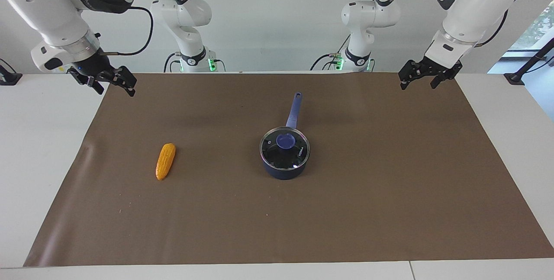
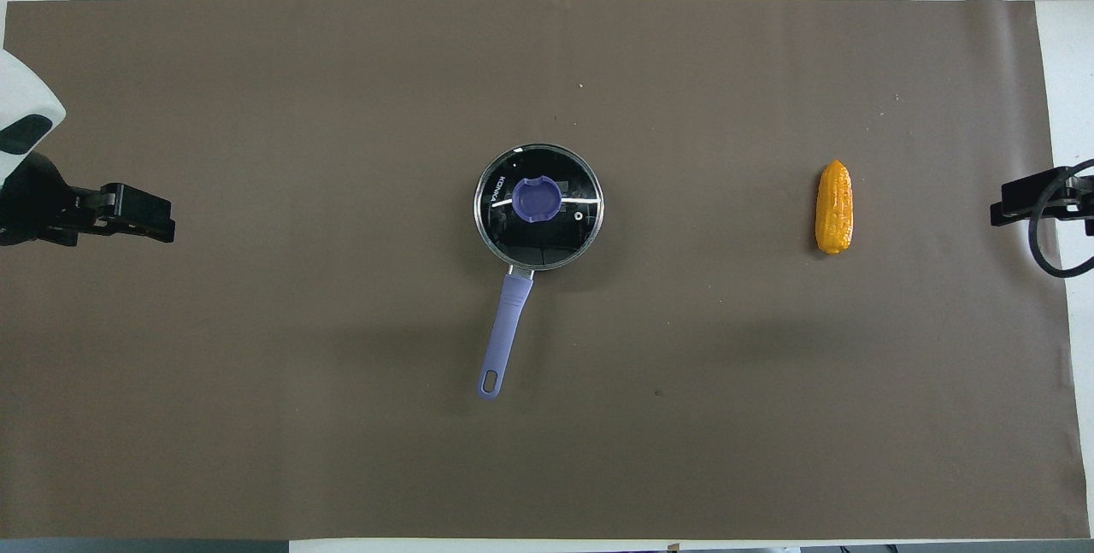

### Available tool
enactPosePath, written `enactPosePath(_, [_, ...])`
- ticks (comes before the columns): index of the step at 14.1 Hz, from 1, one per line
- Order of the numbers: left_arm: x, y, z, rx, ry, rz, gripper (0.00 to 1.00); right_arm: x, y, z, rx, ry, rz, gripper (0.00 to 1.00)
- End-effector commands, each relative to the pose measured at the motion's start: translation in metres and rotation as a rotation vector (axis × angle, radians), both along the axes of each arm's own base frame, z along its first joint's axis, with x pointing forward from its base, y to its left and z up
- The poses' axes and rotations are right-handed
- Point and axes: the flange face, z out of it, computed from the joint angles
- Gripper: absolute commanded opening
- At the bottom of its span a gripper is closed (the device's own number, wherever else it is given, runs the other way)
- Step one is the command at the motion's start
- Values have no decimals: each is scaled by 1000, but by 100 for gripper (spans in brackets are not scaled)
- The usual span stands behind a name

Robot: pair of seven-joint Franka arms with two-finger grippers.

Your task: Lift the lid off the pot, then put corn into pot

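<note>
"KONKA" in white letters on the glass lid (image 2: 539, 207), near its rim

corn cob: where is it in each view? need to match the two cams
Facing view: the corn lies on the brown mat at picture left, toward the right arm's end.
Overhead view: the corn lies at picture right, same end.
Shared landmark: the pot at mat centre, lid on, handle pointing toward the robots.

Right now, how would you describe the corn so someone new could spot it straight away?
Start from the brown mat covering the table, then find the lidded pot at its middle. Toward the right arm's end from it lies the corn, alone on the mat: a small yellow-orange bumpy cob, the only bright thing there.
</note>
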Motion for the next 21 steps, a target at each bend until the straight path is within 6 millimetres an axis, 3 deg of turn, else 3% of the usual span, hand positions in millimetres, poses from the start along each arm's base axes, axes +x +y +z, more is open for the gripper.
enactPosePath(1, [-6,1,3,-16,9,0,100,-2,0,0,15,-13,14,100])
enactPosePath(6, [-5,-4,1,-16,5,-4,100,-2,0,0,15,-11,14,100])
enactPosePath(7, [-3,-8,2,-21,-19,-4,100,-2,0,0,15,-11,14,100])
enactPosePath(8, [-1,-25,0,-26,-34,-17,100,-2,0,0,15,-11,14,100])
enactPosePath(10, [13,-77,-11,-105,-48,22,100,-2,0,0,15,-11,14,100])
enactPosePath(11, [19,-114,-18,-121,-48,28,100,-2,0,0,15,-11,14,100])
enactPosePath(13, [42,-198,-52,-106,-8,69,100,-2,0,0,15,-11,14,100])
enactPosePath(15, [56,-269,-83,-103,3,61,100,-2,0,0,15,-11,14,100])
enactPosePath(19, [43,-347,-137,-109,-19,20,100,-2,0,0,15,-11,14,100])
enactPosePath(21, [43,-357,-146,-90,-50,-5,100,-2,0,0,15,-11,14,100])
